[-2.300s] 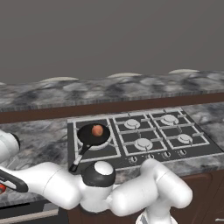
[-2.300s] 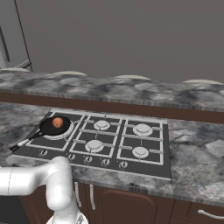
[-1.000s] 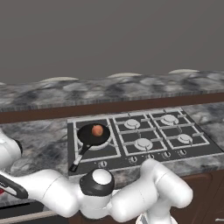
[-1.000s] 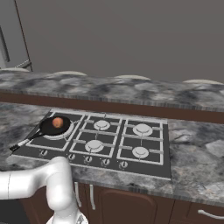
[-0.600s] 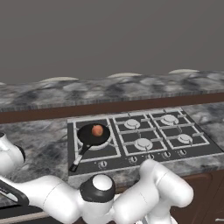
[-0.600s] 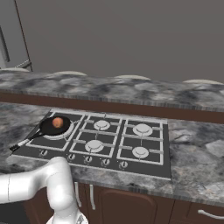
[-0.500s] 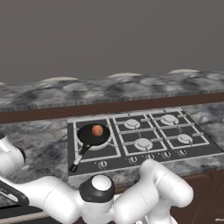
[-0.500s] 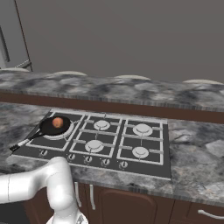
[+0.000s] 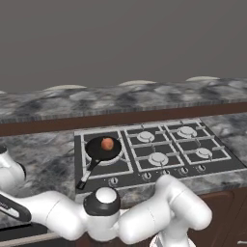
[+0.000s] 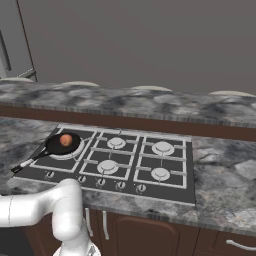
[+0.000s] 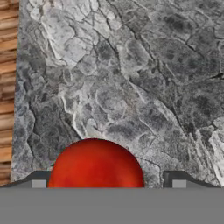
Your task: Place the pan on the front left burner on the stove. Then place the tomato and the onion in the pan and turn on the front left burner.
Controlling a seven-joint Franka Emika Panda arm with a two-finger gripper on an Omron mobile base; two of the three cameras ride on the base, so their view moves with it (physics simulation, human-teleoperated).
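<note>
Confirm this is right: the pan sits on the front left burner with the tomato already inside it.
Not quite. The pan sits on the front left burner, but the ball inside is the onion, seen in the left base view. The tomato lies on the counter.

onion (image 9: 107, 144) in pan (image 9: 103, 149); tomato (image 11: 96, 165) on counter

A home kitchen: a dark gas stove (image 9: 159, 154) with five silver burners and a row of knobs is set into a grey marbled stone counter (image 10: 220, 170), with brown wooden cabinet doors (image 10: 150, 235) below and a raised ledge (image 9: 120, 99) behind.
</note>
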